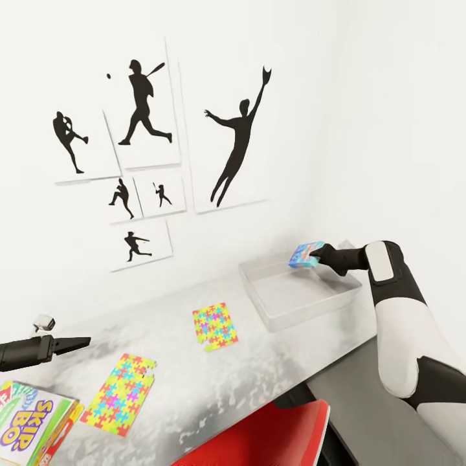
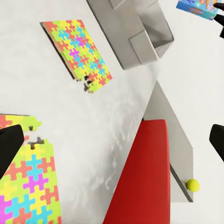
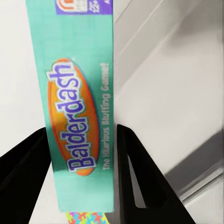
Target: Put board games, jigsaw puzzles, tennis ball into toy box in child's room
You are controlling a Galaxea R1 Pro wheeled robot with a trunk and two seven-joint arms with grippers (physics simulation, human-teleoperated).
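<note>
Right gripper [image 1: 318, 257] clamped on the teal Balderdash board game box [image 1: 305, 254], fingers pressed against both broad faces, long axis running out along the gripper. Held above the far rim of the clear rectangular plastic toy box [image 1: 262, 303] on the pale desk [image 1: 168, 323]; open tray directly below and slightly nearer. Probably just lower and release.

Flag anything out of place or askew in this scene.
The tennis ball lies on the grey side section of the table. On the table, both jigsaw puzzles sit skewed, with pieces missing along their edges.
</note>
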